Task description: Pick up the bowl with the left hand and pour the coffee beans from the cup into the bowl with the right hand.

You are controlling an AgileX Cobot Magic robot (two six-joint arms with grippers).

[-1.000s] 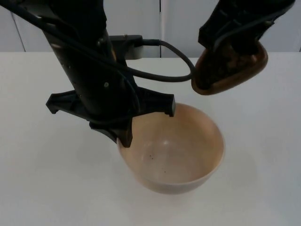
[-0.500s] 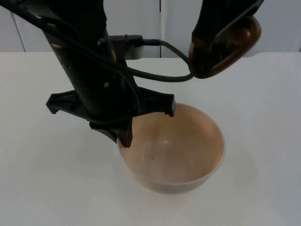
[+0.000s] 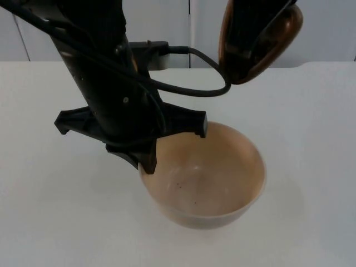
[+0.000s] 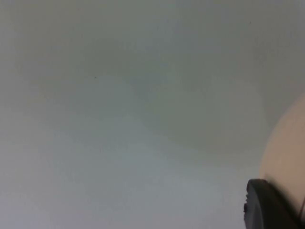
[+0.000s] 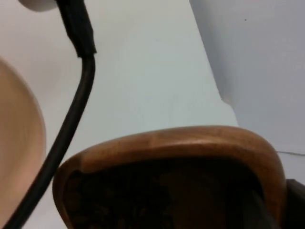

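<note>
White bench (image 3: 311,167) across most of the top view, ending at the grey partition wall (image 3: 167,28) along the upper edge

Left arm (image 3: 105,83) down from the upper left of the top view, black and bulky, reaching to the centre. Left hand (image 3: 146,158) at the bowl's upper-left rim, closed on that rim, one black finger (image 3: 148,160) hanging over the edge; in the left wrist view a black fingertip (image 4: 267,205) tight against the pale bowl wall (image 4: 286,157), bare bench beyond

Bowl (image 3: 217,189) just below centre in the top view, pale beige, round, mouth open upward. Whether lifted off the bench or resting on it: cannot tell. A few tiny dark specks (image 3: 178,183) on the inner wall, otherwise bare inside

Right arm in from the upper right corner of the top view. Right hand (image 3: 261,22) closed on the cup, fingers dark against its inside

Cup (image 3: 261,47) at the top of the top view, right of centre, brown and wooden, glossy, tipped steeply with its mouth turned toward the lower left. Held above and behind the bowl's far rim, well apart from it. In the right wrist view, the cup's curved brown rim (image 5: 181,143) close up, with a dark, grainy mass of coffee beans (image 5: 143,200) inside; beside it an edge of the beige bowl (image 5: 19,143)
</note>
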